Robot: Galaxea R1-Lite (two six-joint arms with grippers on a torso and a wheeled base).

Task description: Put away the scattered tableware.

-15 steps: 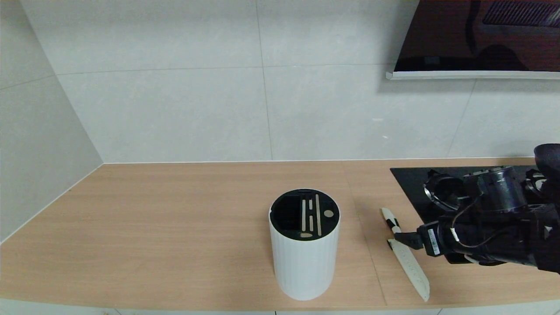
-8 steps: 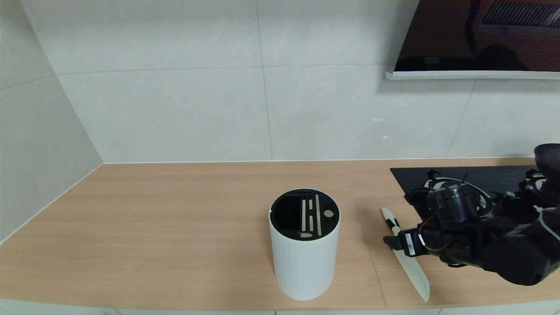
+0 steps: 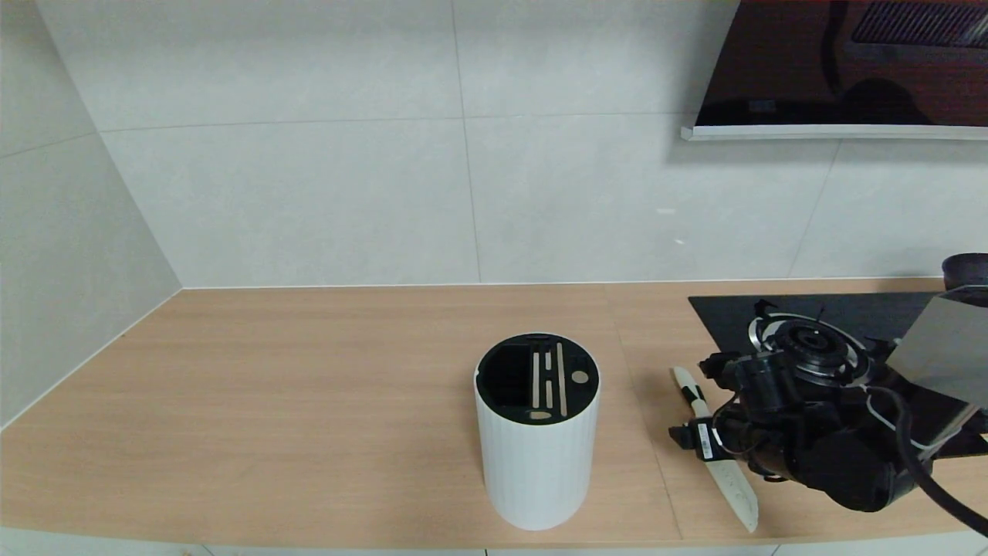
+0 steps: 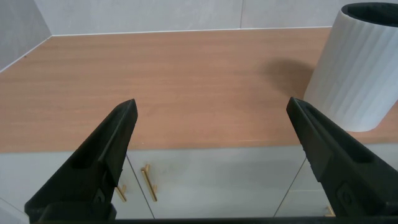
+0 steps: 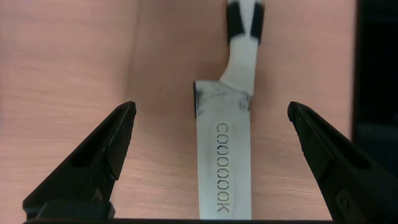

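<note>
Right fingers over knife
My right fingers (image 5: 106, 155) spread wide astride the knife (image 5: 224, 162), touching nothing; left fingers (image 4: 106, 155) wide, empty. Surface (image 3: 309, 386) edge near at 6 o'clock.

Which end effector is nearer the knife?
Right. The right end effector hangs open directly over the knife, straddling its blade. The left end effector is in front of the counter, short of its front edge, with the white holder ahead to its right.
</note>
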